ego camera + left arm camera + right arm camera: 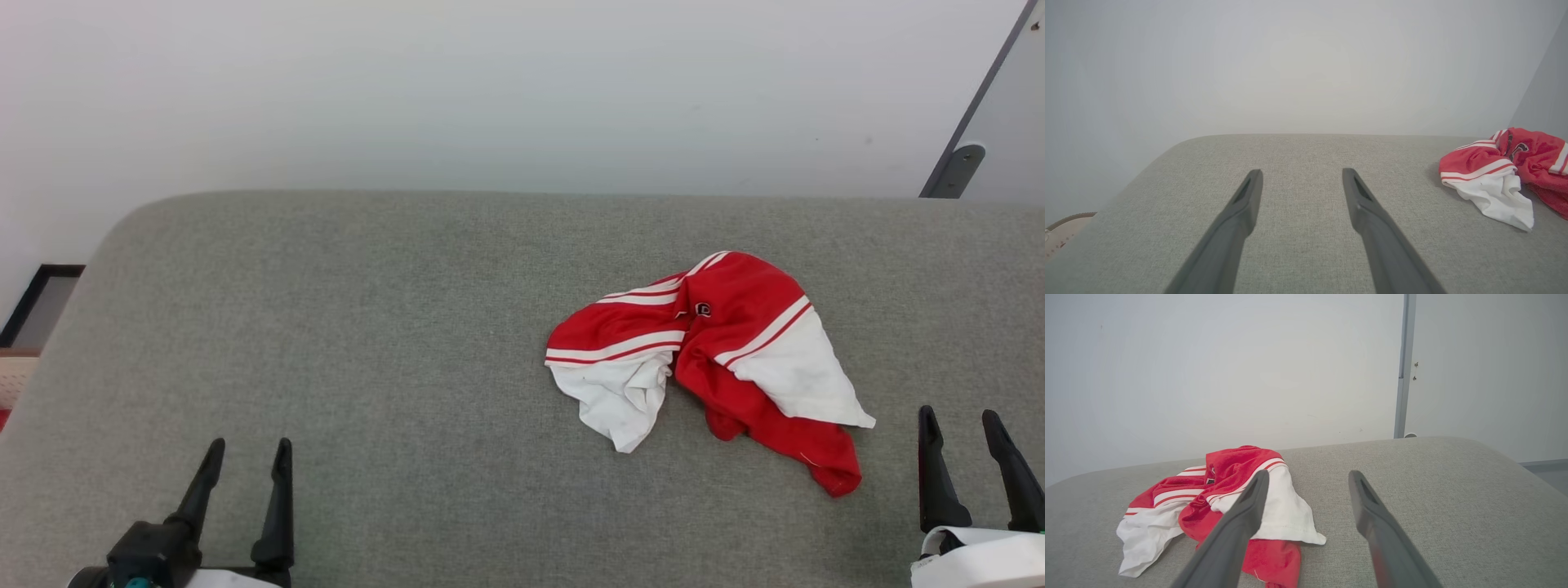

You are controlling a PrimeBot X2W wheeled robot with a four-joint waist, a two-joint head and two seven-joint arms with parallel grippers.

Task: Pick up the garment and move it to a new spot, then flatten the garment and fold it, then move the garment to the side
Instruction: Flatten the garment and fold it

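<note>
**Grey padded surface, one crumpled shirt, two empty grippers**

Grey woven fabric covers the padded surface (367,343), with a plain pale wall (490,90) behind it. The garment (710,351) lies in a heap right of the middle, with its red body bunched, its white sleeve panels spilling toward the near side, and a small dark logo showing on top. The left gripper (250,447) sits at the near left, well apart from the cloth, fingers spread and holding nothing. The right gripper (958,415) is at the near right, close to the shirt's red lower tail, also spread and empty.

From where I stand, the trouble starts with the grab. The heap is layered, so a pinch at the nearest bit (that loose white sleeve, most likely) may lift one flap and drag the rest up twisted. Too shallow a pinch could slip off the jersey cloth; too deep, and the fingertips may dig into the soft cover and catch it as well. The left arm has far to reach, so the shirt may hang lopsided from one gripper and land more tangled — harder to flatten.
</note>
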